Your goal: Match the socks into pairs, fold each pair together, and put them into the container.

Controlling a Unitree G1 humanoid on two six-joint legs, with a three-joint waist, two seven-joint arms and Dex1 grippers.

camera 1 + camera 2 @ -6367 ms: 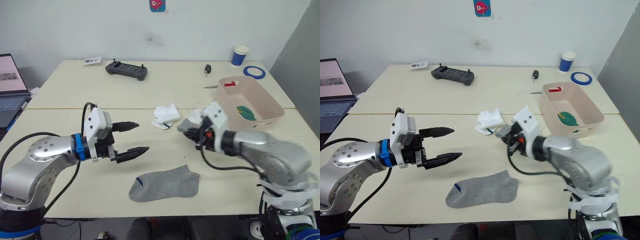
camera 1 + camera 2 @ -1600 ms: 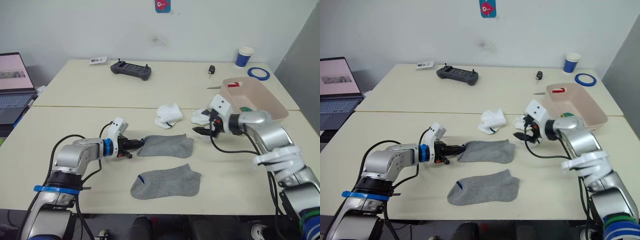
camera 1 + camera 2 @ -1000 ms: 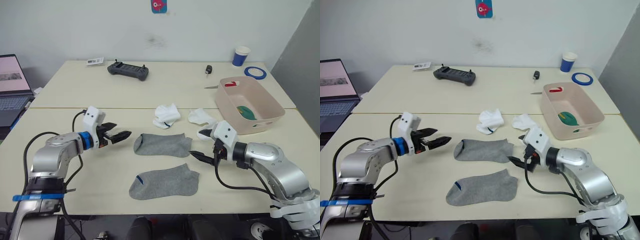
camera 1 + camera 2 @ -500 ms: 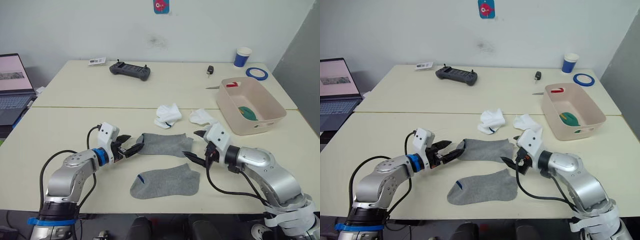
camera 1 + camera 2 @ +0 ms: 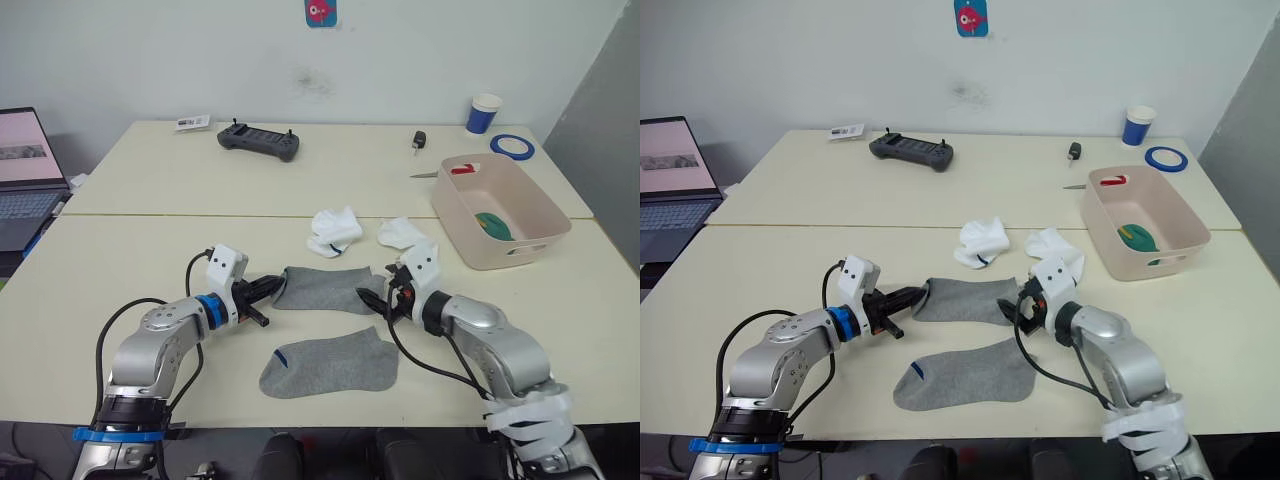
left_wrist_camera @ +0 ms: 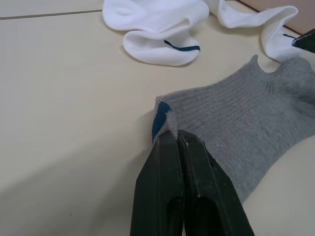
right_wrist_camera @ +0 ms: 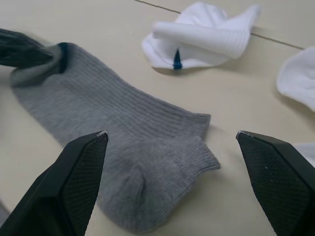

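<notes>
Two cream tables [image 5: 150,250] stand pushed together in front of a white wall, with a laptop [image 5: 22,170] at the far left edge. On the near table, an upper grey sock [image 5: 325,287] lies flat at centre, its blue-marked cuff toward the left. The left gripper [image 5: 277,289] has its fingers pressed together on that cuff; the left wrist view shows the blue mark pinched at the fingertips [image 6: 170,140]. The right gripper [image 5: 1022,303] sits at the sock's opposite, right-hand end, its fingers [image 7: 81,160] spread wide with the end of the sock between them, not closed on it. A second grey sock [image 5: 330,366] lies flat nearer the table's front edge, apart from both grippers. Two white socks lie just beyond the upper grey sock: a crumpled one [image 5: 333,230] with a dark-blue mark, and another [image 5: 403,234] to its right, beside the right gripper. The pale pink bin [image 5: 540,215] stands at the right, with a green sock [image 5: 493,224] inside and a red item [image 5: 462,169] behind it. On the far table are a black handheld controller [image 5: 258,141], a small card [image 5: 188,122], a black key fob [image 5: 417,140], a blue paper cup [image 5: 483,113] and a roll of blue tape [image 5: 510,146].
</notes>
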